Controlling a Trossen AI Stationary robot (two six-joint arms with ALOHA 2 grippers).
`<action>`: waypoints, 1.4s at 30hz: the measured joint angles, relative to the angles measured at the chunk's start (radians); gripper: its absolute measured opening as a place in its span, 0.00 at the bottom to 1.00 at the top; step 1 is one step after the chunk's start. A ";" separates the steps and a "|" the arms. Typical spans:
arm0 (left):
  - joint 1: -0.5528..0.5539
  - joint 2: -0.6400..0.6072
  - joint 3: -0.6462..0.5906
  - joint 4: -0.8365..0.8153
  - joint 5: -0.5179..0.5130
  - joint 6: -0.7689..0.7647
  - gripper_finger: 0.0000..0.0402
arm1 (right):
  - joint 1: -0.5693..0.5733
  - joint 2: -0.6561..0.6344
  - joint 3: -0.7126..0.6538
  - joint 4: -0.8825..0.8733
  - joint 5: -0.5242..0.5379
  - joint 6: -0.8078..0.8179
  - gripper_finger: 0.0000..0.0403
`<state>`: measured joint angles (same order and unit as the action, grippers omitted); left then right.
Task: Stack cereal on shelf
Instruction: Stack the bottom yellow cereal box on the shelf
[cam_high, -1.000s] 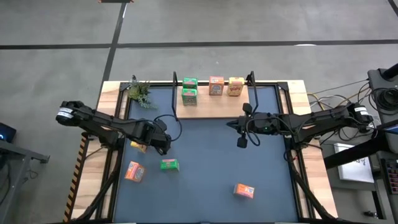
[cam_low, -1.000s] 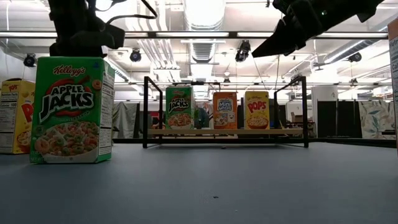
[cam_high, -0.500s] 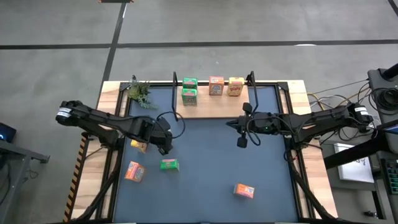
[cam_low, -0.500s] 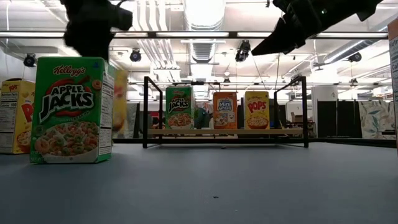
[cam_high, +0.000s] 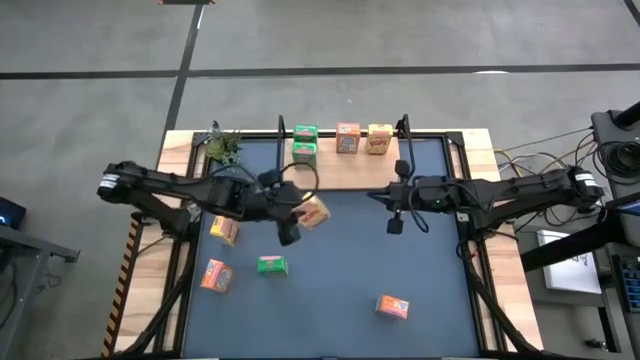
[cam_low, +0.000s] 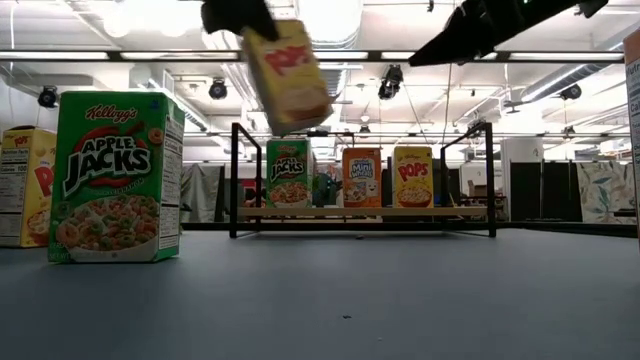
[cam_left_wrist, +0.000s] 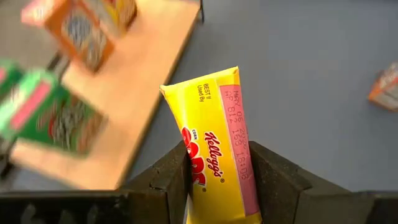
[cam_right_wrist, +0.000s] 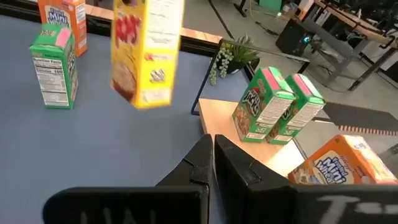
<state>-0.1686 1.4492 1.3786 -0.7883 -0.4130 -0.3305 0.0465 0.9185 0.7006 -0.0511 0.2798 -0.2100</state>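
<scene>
My left gripper (cam_high: 291, 222) is shut on a yellow cereal box (cam_high: 313, 212), which is in the air over the mat, near the shelf's (cam_high: 345, 170) near edge. The low view shows that box (cam_low: 290, 75) high up and tilted. The light-wood shelf carries two green boxes (cam_high: 304, 142), a pink-red one (cam_high: 347, 137) and a yellow one (cam_high: 379, 138), all upright on their bases. My right gripper (cam_high: 395, 225) hovers shut over the mat, right of centre. A green box (cam_high: 271, 265), a yellow box (cam_high: 224, 230) and two pink-red boxes (cam_high: 214, 274) (cam_high: 392, 306) stand on the mat. My left gripper pinches the yellow box between its two fingers (cam_left_wrist: 166, 180), one on each broad face, with a narrow date-printed face (cam_left_wrist: 217, 124) showing between them. In the low view the fingers meet the box at its upper end (cam_low: 258, 35) from above. The box is lifted clear and hangs tilted.
A green plastic plant (cam_high: 224, 147) sits at the table's far left corner. Black upright posts (cam_high: 282, 130) (cam_high: 403, 128) stand at the shelf's ends. The dark-blue mat (cam_high: 340, 270) lies bare between the loose boxes.
My left gripper has risen from the mat's left side and moved right and toward the shelf, carrying a yellow box. That box has been lifted clear of the mat and now hangs tilted in the air. The other yellow box has stayed where it stood.
</scene>
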 joint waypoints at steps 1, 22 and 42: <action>0.010 0.016 0.005 0.029 0.000 0.032 0.33 | 0.004 -0.010 0.000 -0.004 0.000 0.000 0.02; 0.290 0.360 0.165 0.321 0.072 0.364 0.33 | 0.015 -0.155 -0.001 -0.030 -0.235 0.001 0.02; 0.370 0.434 0.165 0.437 0.084 0.379 0.35 | 0.015 -0.150 -0.002 -0.049 -0.235 0.046 0.02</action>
<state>0.2010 1.8828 1.5433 -0.3511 -0.3294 0.0482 0.0612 0.7689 0.6987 -0.1004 0.0444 -0.1645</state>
